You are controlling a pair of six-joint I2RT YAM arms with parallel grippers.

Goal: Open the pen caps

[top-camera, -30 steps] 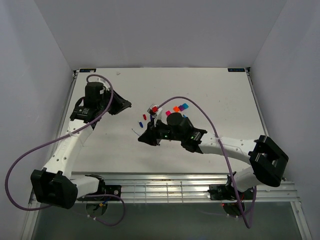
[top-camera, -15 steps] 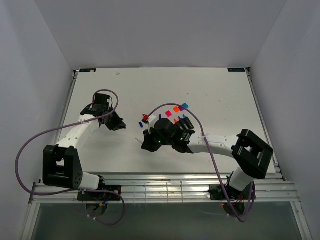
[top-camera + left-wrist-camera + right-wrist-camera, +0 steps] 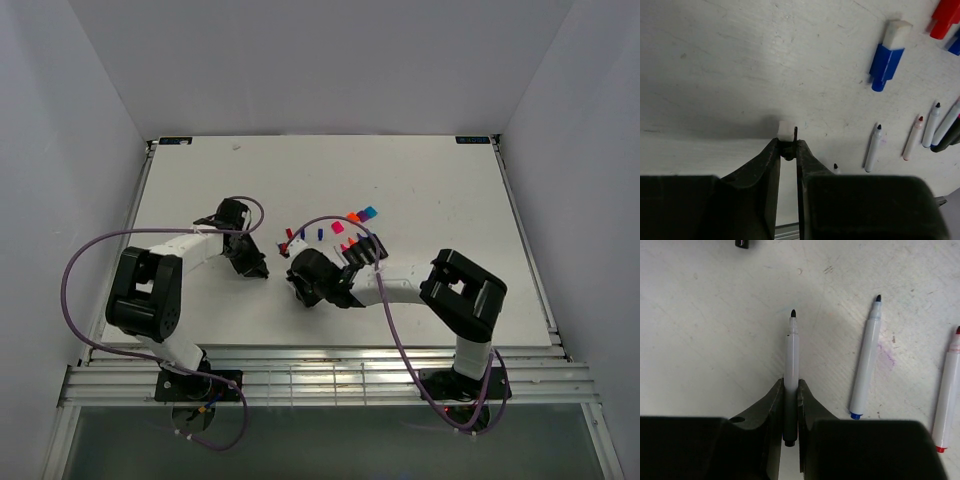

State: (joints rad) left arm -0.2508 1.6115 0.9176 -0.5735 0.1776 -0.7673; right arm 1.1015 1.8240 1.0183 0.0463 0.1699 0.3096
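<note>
Cap and pen apart: the right hand (image 3: 790,386) pinches a thin white plastic pen (image 3: 791,350), its black tip bare, while the left hand (image 3: 787,146) grips a small white-ended cap (image 3: 786,131) at its fingertips. The cap is best laid gently on the white worktop (image 3: 715,60), short of the loose blue cap (image 3: 886,57) lying ahead to the right.

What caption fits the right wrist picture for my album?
Right pincer grips an uncapped black-tipped pen; a blue pen and a red pen lie beside it.

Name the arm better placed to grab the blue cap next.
Left, probably. The blue cap lies ahead of the left gripper in its wrist view, though it is shut on a small white-tipped piece. The right gripper holds an uncapped pen.
</note>
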